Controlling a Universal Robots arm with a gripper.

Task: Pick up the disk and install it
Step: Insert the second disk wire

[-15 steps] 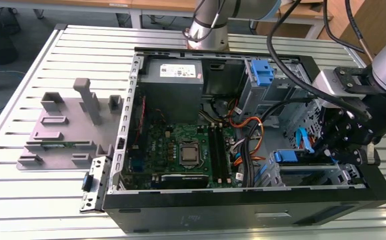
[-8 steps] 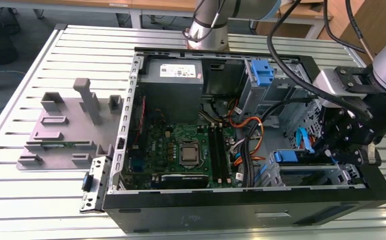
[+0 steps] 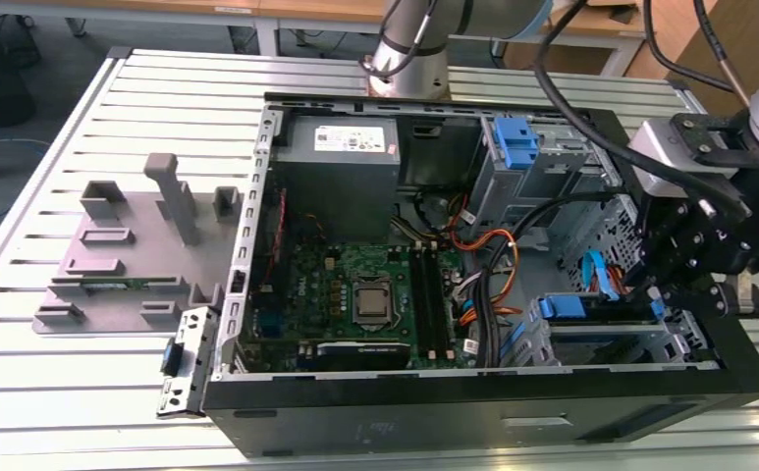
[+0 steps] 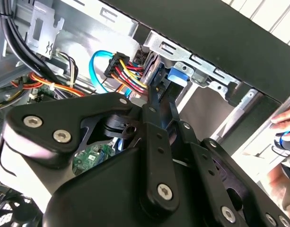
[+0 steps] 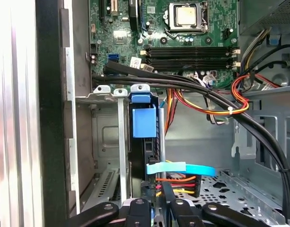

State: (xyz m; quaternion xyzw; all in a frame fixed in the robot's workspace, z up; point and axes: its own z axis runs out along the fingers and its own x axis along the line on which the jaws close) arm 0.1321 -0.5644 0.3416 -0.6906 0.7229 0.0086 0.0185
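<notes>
Disk in bay, below hand.

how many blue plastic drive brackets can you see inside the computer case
2: one blue bracket in the far bay beside the power supply; one on the near bay by the gripper. Others may be hidden.

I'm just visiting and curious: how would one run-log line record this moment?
gripper: at drive cage, fingers close together | disk: in cage slot, blue rail showing | computer case: open

Legible text: "DELL" on motherboard; white sticker on power supply has print too small to read.
</notes>
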